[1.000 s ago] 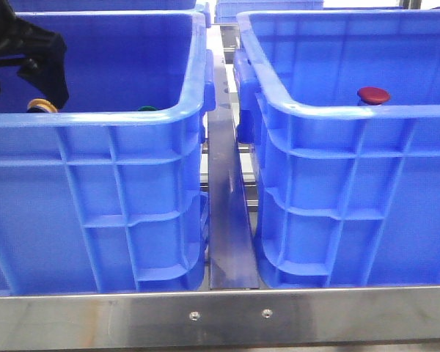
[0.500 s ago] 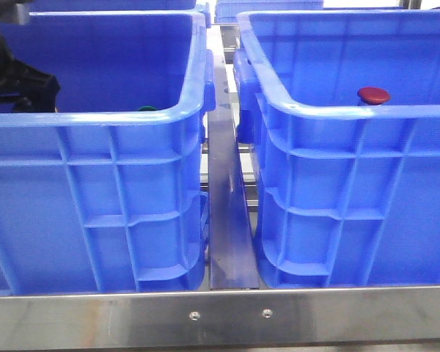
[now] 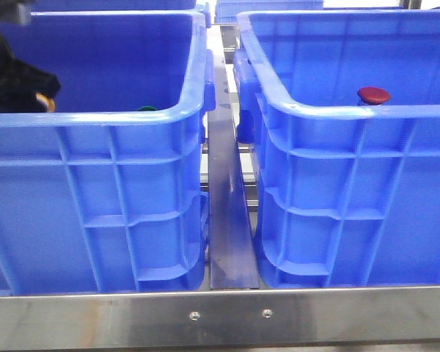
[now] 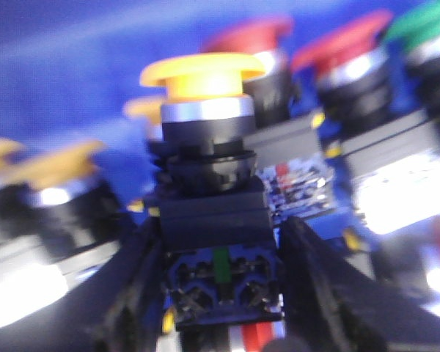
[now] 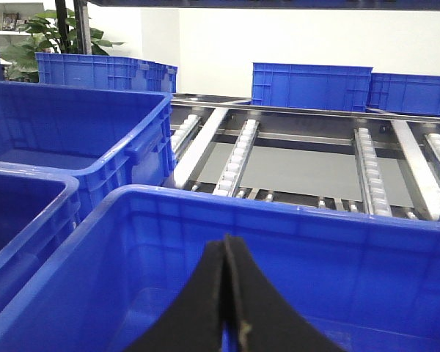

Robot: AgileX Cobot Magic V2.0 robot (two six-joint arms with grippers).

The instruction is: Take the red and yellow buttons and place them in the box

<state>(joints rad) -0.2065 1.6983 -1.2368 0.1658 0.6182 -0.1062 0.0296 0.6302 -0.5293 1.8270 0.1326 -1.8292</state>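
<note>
Deep in the left crate (image 3: 95, 117), my left gripper (image 4: 220, 229) is shut on the dark body of a yellow button (image 4: 203, 77), whose cap stands upright between the fingers. From the front, that gripper (image 3: 18, 84) is a dark mass at the crate's far left, with a sliver of yellow cap (image 3: 48, 103) beside it. Around it lie more yellow buttons (image 4: 51, 165) and red buttons (image 4: 345, 44). One red button (image 3: 373, 94) sits inside the box (image 3: 352, 111) on the right. My right gripper (image 5: 226, 242) hangs shut and empty above that box (image 5: 279, 213).
A green-capped button (image 3: 147, 108) peeks over the left crate's near rim, and another green cap (image 4: 425, 22) lies near the red ones. A metal rail (image 3: 227, 220) runs between the two crates. More blue crates (image 5: 312, 84) stand on the roller conveyor (image 5: 370, 172) behind.
My left gripper has dropped lower and further left inside the left crate. The yellow cap went out of sight half a second ago and now shows as a sliver. The right crate's red button stays put.
</note>
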